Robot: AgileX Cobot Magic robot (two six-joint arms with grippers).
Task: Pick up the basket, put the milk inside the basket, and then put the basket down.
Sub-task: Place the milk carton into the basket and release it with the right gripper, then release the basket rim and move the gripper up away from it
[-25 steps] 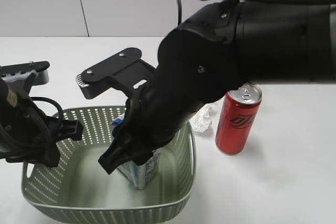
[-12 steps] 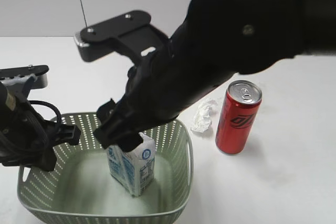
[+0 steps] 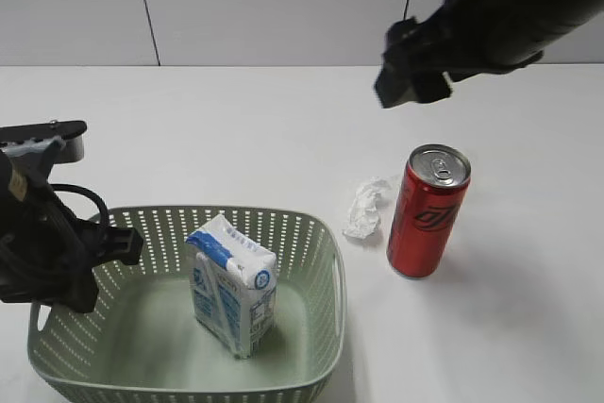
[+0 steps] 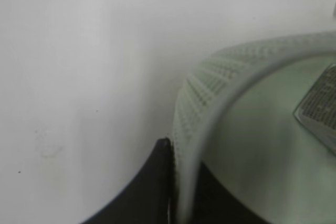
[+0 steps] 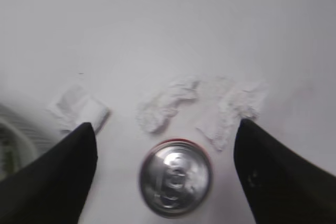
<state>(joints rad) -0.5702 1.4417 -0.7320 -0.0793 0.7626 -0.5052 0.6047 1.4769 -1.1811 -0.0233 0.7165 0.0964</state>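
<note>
White bench (image 3: pixel 236 129): the right hand (image 5: pixel 165 177) has let go and risen, fingers spread above the can (image 3: pixel 427 211). Milk (image 3: pixel 232 285) stands in the basket (image 3: pixel 311 365), its wall gripped by the left hand (image 3: pixel 80 261).

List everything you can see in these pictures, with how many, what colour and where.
basket: one, pale sage green, front left of the table, left wall clamped by the left gripper.
milk: one, white and blue carton, standing inside the basket.
can: one, red with silver top, upright, right of the basket.
crumpled tissue: white; one piece in the exterior view between basket and can, several scraps in the right wrist view.
table: one, white.
left gripper: black, shut on the basket wall.
right gripper: black, open, above the can.
</note>
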